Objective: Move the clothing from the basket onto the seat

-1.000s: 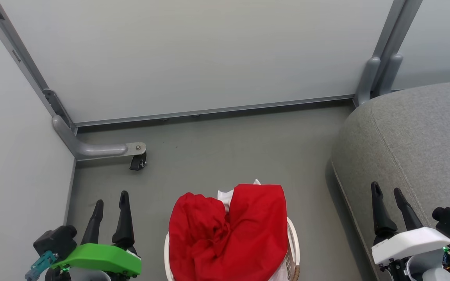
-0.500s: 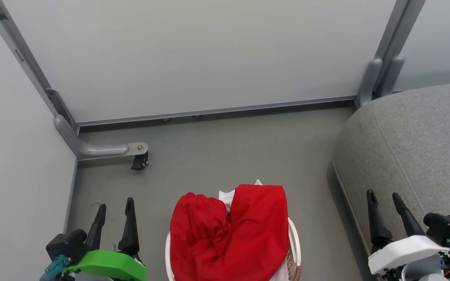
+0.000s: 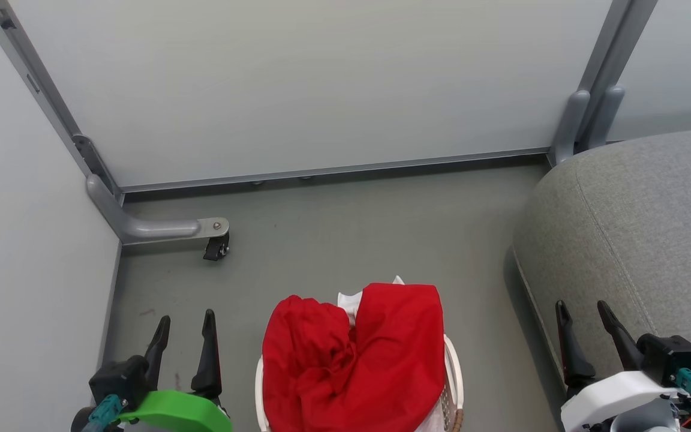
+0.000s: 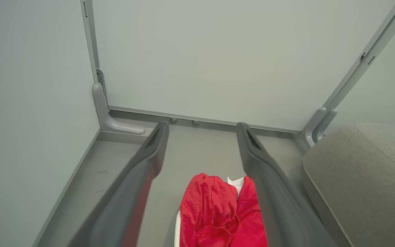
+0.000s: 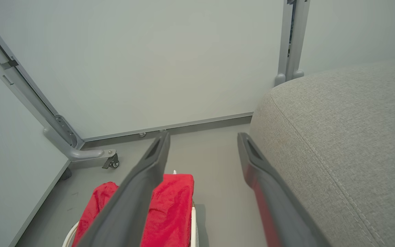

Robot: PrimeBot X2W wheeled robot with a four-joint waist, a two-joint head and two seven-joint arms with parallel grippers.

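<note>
Over on the left a pale partition panel (image 3: 27,252) runs out past the edge. At its foot a grey bracket ends in a small black caster (image 3: 216,247) on the grey floor (image 3: 351,228). The left pincer (image 3: 186,319) hangs low beside that panel, its two dark fingers (image 3: 209,360) spread wide with nothing between them. Its green cover (image 3: 177,414) is cut off by the bottom edge. Just to its right stands the basket (image 3: 454,375), and most of it is hidden. The clothing (image 3: 354,360) lies heaped in it, with red folds covering its top and left side. Only a strip of white rim and a bit of perforated wall with brown weave show on the right, and the base is cut off below. A small white tip (image 3: 350,300) pokes up behind the red heap; I cannot tell whether it belongs to a garment or to the lining. In the left wrist view one finger (image 4: 269,192) covers the right side of the heap, and in the right wrist view a finger (image 5: 139,192) crosses its middle. A stretch of floor separates the basket from the seat (image 3: 639,222), which runs off the right and bottom edges. The right pincer (image 3: 581,307) hangs in front of the seat's left side, its fingers likewise spread wide and gripping nothing. Whether it touches the upholstery I cannot tell.
</note>
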